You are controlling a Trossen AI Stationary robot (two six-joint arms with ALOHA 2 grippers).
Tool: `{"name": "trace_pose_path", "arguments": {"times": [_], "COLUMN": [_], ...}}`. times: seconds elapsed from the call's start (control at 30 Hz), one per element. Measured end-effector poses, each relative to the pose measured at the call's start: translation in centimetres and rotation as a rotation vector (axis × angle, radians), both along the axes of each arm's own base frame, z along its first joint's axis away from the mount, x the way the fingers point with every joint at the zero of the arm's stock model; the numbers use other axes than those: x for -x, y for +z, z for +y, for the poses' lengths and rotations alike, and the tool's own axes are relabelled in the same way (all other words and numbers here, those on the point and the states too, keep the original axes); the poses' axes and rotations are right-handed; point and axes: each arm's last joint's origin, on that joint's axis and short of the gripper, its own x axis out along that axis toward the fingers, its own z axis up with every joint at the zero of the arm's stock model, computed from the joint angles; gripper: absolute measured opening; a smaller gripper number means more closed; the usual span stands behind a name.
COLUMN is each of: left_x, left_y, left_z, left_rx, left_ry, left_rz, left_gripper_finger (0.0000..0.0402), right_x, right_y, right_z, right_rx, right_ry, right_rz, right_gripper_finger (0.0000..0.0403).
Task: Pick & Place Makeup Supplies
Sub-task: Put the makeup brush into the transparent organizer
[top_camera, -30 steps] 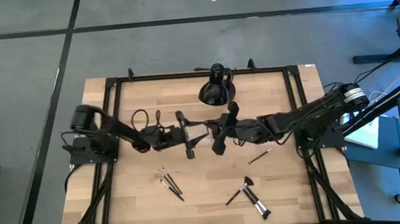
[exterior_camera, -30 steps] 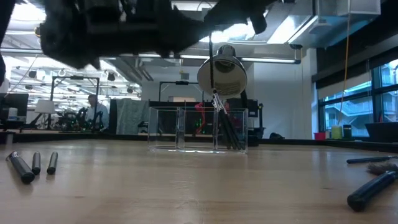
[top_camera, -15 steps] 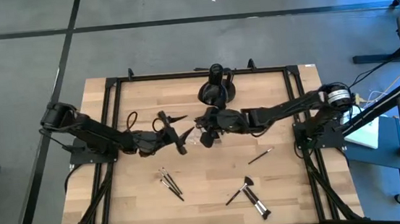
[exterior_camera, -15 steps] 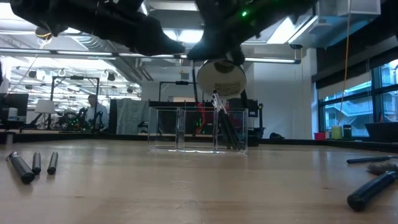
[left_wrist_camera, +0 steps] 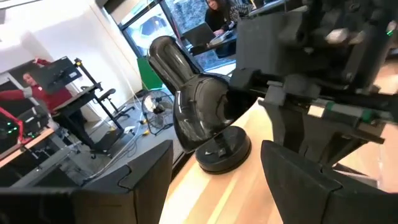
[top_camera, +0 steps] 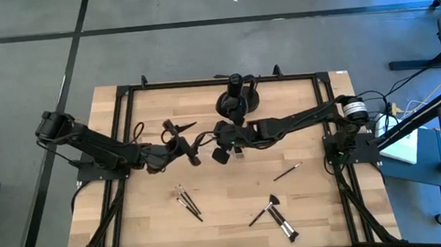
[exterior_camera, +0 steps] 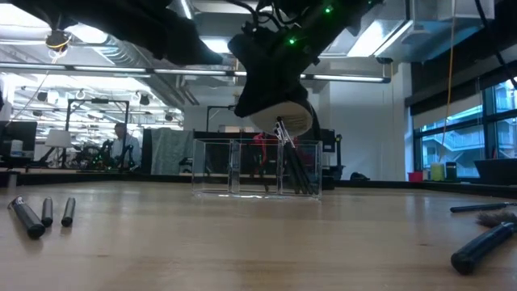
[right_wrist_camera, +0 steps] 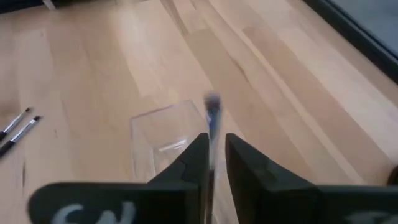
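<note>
My right gripper [right_wrist_camera: 214,144] hangs over the clear organiser tray [right_wrist_camera: 163,142], shut on a thin makeup brush whose tip [right_wrist_camera: 212,101] pokes out past the fingers. In the low view the tray [exterior_camera: 242,166] stands on the table with several brushes [exterior_camera: 295,166] leaning inside it. My left gripper [top_camera: 192,142] is open and holds nothing, left of the tray and off the table. Loose brushes lie flat on the table: three at the near left [top_camera: 186,200], others at the near right [top_camera: 272,215] and one thin brush [top_camera: 287,170]. My right gripper pinches the thin brush's shaft [right_wrist_camera: 212,126] between its two fingers. The brush lies along the fingers, its tip ahead of them. The fingers slant down from the table's right side. The brush is clear of the table, above the tray's edge.
A large black rounded object on a round base [top_camera: 237,98] stands just behind the tray, also close ahead in the left wrist view [left_wrist_camera: 199,118]. A black frame [top_camera: 122,96] runs round the table. Bare wood lies between the tray and the loose brushes.
My left gripper has drawn back from the middle toward the table's left edge, turning. My right gripper, with the brush, has gone left and down over the tray.
</note>
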Motion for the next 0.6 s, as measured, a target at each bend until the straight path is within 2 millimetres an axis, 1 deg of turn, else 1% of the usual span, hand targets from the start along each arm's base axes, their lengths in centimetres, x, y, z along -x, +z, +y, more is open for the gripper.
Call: {"name": "trace_pose_path", "arguments": {"times": [0.33,0.43,0.53,0.6], "left_x": [0.1,0.1,0.2,0.2], "left_y": [-0.2,-0.5,-0.8,-1.1], "left_z": [-0.3,-0.2,-0.1,0.0], "left_rx": [-0.001,-0.002,0.009,0.019], "left_ry": [-0.011,-0.01,-0.003,-0.008], "left_rz": [0.019,0.047,0.07,0.087], "left_gripper_finger": [0.024,0.0239,0.0239,0.0239], "right_x": [0.1,0.6,1.5,2.5], "right_y": [0.2,1.0,2.6,3.8], "right_z": [0.2,0.8,1.8,2.7], "right_rx": [-0.019,0.015,0.043,0.048], "right_ry": [-0.028,-0.038,-0.033,-0.03], "right_rz": [-0.013,-0.023,-0.041,-0.047], "right_gripper_finger": [0.0101,0.0113,0.0119,0.012]}}
